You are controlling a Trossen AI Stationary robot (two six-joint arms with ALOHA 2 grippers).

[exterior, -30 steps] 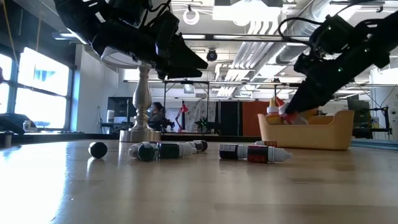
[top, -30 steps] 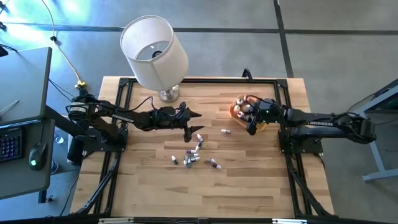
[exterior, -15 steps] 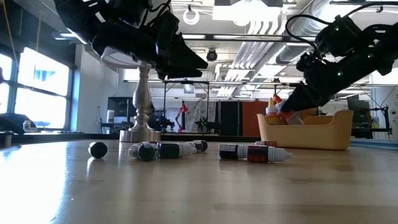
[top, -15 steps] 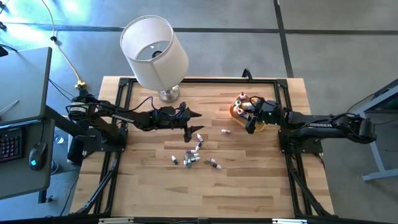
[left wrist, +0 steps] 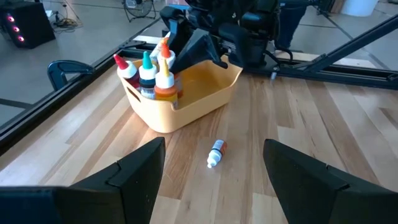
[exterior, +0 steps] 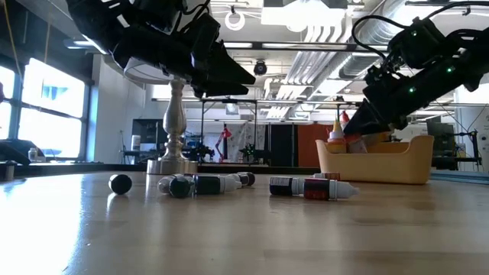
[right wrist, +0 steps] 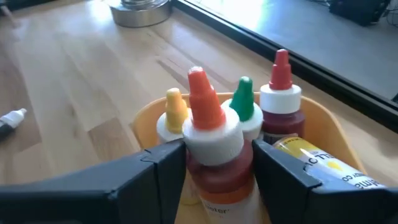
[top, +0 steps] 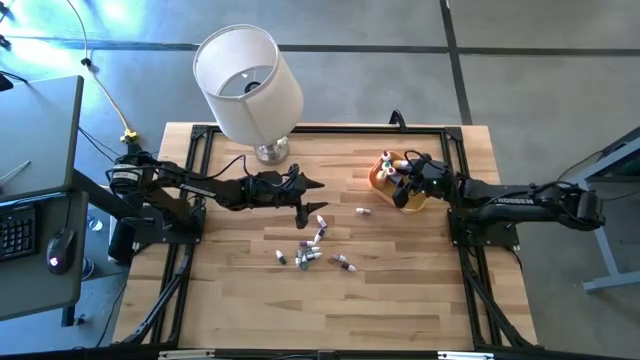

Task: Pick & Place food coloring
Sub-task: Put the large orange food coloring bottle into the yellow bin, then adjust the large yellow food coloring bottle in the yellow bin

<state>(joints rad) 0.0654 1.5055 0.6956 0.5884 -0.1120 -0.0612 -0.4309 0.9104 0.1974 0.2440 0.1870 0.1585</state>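
Several small food coloring bottles lie on their sides mid-table, also low in the low view; one lies apart. More stand upright in the yellow-orange bin, with yellow, green and red caps. My right gripper is over the bin, opening around an orange-capped bottle. My left gripper hangs open above the table, just on the far side of the loose bottles. My right gripper is letting go of the orange-capped bottle between its two fingers, at the white collar and shoulder just below the cap. The bottle stands upright among the others in the bin. Its lower end is out of view, so whether it rests on the bin floor cannot be told.
A table lamp with a white shade stands on its metal base near the far edge, left of the bin. A black frame runs round the table. Bare wood stretches toward the near edge.
My right gripper has moved a little up and toward the far edge over the bin, carrying the orange-capped bottle with it.
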